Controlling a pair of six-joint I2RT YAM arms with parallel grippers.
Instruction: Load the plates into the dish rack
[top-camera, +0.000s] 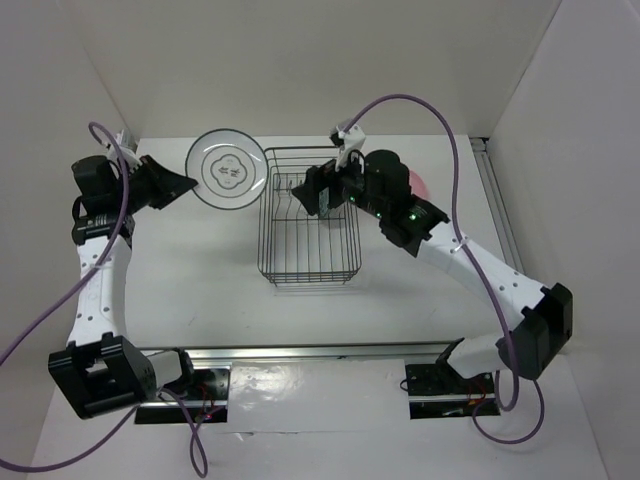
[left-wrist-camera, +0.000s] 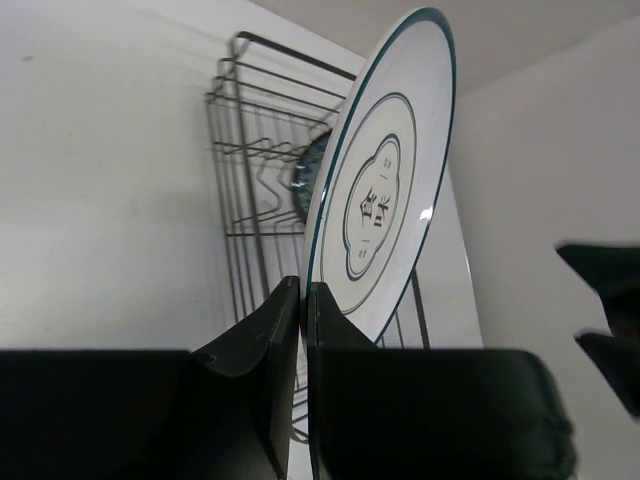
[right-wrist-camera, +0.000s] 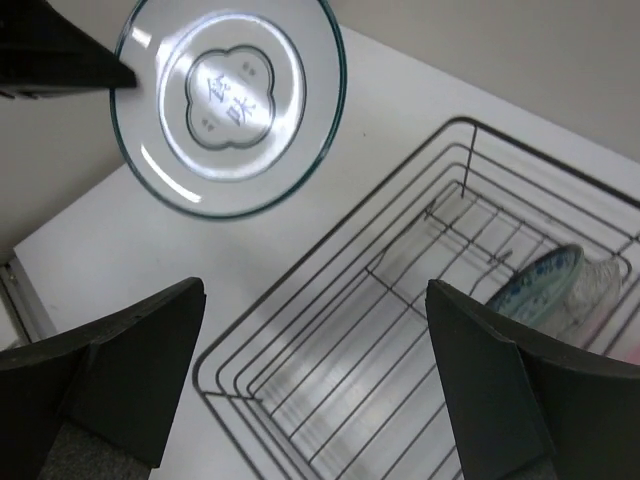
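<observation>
At the far side of the table (top-camera: 200, 280), about 10 o'clock from the single rack (top-camera: 311, 281), the left gripper (top-camera: 188, 183) is pinched tight on the rim of the white plate (top-camera: 228, 170). It holds the plate lifted, outside the rack and just beside its far left corner. In the left wrist view this plate stands nearly on edge, tilted a little, with its rim caught between the two fingers.

The right gripper (right-wrist-camera: 313, 295) hangs over the far half of the rack, its jaws spread wide with nothing between them.

There are four plates:
- **White plate:** this is the one in the left gripper.
- **Blue plate (right-wrist-camera: 535, 285):** it is inside the rack, leaning on edge among the tines (right-wrist-camera: 450, 215) at the far end.
- **Glass plate (right-wrist-camera: 603, 280):** it is also inside the rack, just beside the blue plate (its outline is faint, so I cannot tell how it leans).
- **Pink plate (top-camera: 421, 186):** it shows only as a sliver at about 2 o'clock from the rack. It lies outside the rack and is mostly hidden behind the right arm (top-camera: 470, 260).
</observation>
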